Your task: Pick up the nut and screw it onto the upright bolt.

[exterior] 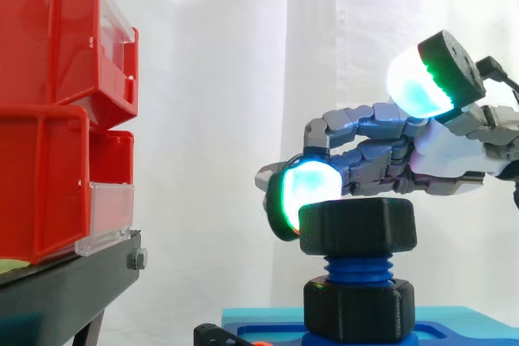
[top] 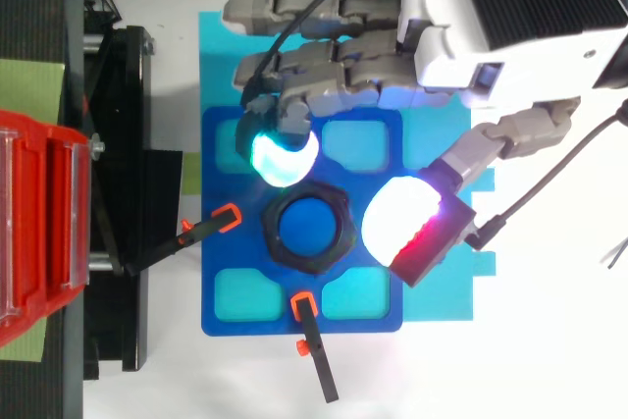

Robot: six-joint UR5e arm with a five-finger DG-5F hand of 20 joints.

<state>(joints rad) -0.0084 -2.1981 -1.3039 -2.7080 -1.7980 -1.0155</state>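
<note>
A black hexagonal nut (exterior: 357, 228) sits level on the top of the upright blue bolt (exterior: 357, 267); from above its ring (top: 281, 230) surrounds the blue bolt end. A second black hex collar (exterior: 357, 309) sits lower on the bolt, at the base. My hand (exterior: 454, 160) reaches in from the right, just above the nut. One bent finger's green-glowing pad (exterior: 302, 192) hangs at the nut's upper left edge. The thumb pad (exterior: 422, 79) is raised well above and to the right. Nothing is pinched between them.
The bolt stands in a dark blue fixture plate (top: 226, 282) on a cyan mat (top: 211, 46). Two black clamps with orange tips (top: 314, 340) point at the bolt. Red bins (exterior: 49, 119) on a black stand (exterior: 65, 281) sit to the left.
</note>
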